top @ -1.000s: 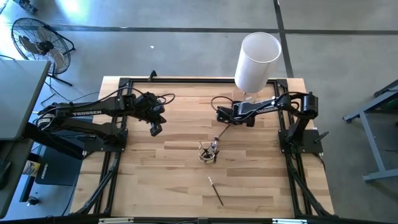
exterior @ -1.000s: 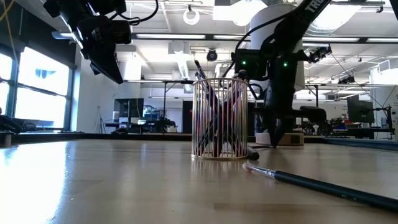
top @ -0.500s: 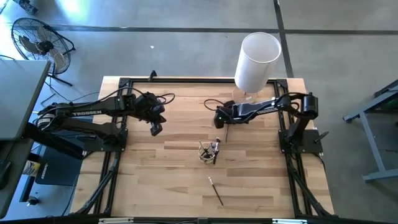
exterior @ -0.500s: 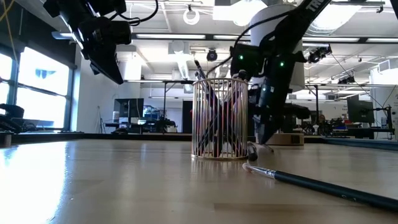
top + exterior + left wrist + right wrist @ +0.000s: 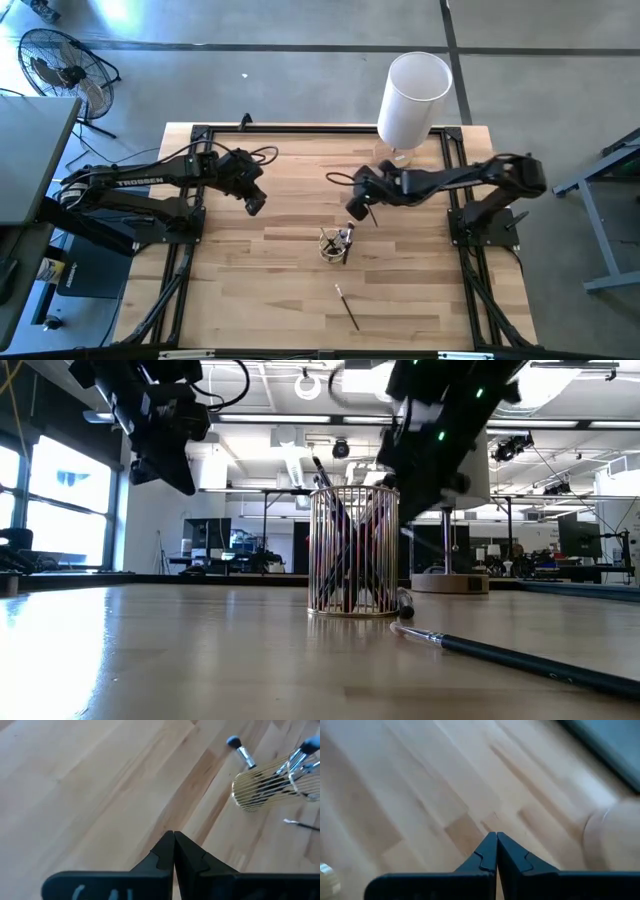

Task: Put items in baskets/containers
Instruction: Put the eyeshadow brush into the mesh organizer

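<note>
A small round cup (image 5: 333, 245) of thin upright gold wires stands mid-table with several brushes in it, seen too in the low view (image 5: 352, 550) and the left wrist view (image 5: 260, 787). One brush (image 5: 347, 306) lies flat on the table nearer the front edge. My right gripper (image 5: 352, 210) hangs shut above the table just beyond the cup, and a thin dark brush (image 5: 372, 216) sticks out beside it. My left gripper (image 5: 255, 207) is shut and empty in the air, left of and beyond the cup. My right gripper is shut on a thin brush whose shaft (image 5: 373, 218) shows beside the fingers in the high view. The gripper itself hides the place of contact, and the right wrist view shows only the shut fingertips (image 5: 490, 847). The fingers slant down, and the brush is off the table.
A tall white cylinder (image 5: 413, 98) on a wooden base stands at the table's far right. Black frame rails (image 5: 190, 250) run along the left and right edges. A brush head (image 5: 405, 600) lies at the cup's foot. Bare wood lies at the near left.
My right gripper has risen from the table beyond the cup, gone a little toward the left edge and rolled about its own line. The thin brush beside it has turned with it and left the table. My left gripper has rolled a little in place.
</note>
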{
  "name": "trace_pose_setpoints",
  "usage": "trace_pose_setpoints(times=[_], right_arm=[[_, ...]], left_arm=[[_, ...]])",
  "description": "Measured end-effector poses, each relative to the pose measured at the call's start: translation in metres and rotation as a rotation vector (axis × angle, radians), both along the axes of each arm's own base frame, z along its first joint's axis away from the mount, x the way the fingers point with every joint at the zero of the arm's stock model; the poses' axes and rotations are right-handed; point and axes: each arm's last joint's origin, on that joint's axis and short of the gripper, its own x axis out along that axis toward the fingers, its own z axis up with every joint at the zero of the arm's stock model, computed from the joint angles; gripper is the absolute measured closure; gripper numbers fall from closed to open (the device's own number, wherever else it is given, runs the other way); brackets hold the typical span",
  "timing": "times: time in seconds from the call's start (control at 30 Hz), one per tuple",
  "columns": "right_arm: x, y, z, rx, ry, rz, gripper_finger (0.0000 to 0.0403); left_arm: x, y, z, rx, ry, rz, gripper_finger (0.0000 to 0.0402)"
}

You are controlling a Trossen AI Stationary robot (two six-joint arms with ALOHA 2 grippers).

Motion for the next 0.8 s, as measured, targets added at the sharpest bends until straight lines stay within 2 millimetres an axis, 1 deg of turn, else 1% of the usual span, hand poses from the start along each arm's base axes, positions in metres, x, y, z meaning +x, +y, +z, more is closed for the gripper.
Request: trace_pose_setpoints(times=[0.17, 0.27, 0.37, 0.43, 0.53, 0.63, 0.73, 0.8], right_arm=[[-0.017, 0.018, 0.038, -0.087, -0.084, 0.156, 0.0403], [-0.034, 0.026, 0.047, -0.109, -0.204, 0.215, 0.0403], [-0.056, 0.033, 0.042, -0.082, -0.401, 0.287, 0.0403], [-0.069, 0.039, 0.037, -0.092, -0.556, 0.397, 0.0403], [-0.087, 0.046, 0.029, -0.194, -0.799, 0.561, 0.0403], [-0.102, 0.051, 0.023, -0.334, -0.987, 0.660, 0.0403], [-0.107, 0.054, 0.023, -0.374, -1.092, 0.677, 0.0403], [-0.103, 0.055, 0.021, -0.383, -1.085, 0.688, 0.0403]], left_arm=[[0.000, 0.000, 0.000, -0.053, -0.012, 0.061, 0.0401], [0.000, -0.001, 0.000, -0.066, -0.015, 0.042, 0.0401], [0.001, -0.001, 0.001, -0.066, -0.018, 0.012, 0.0401], [0.001, -0.001, 0.001, -0.070, -0.019, 0.007, 0.0401], [0.001, -0.001, 0.001, -0.070, -0.019, 0.007, 0.0401], [0.001, -0.001, 0.001, -0.069, -0.019, 0.007, 0.0401], [0.001, -0.001, 0.000, -0.073, -0.018, 0.011, 0.0401], [0.004, -0.001, -0.001, -0.073, -0.017, 0.012, 0.0401]])
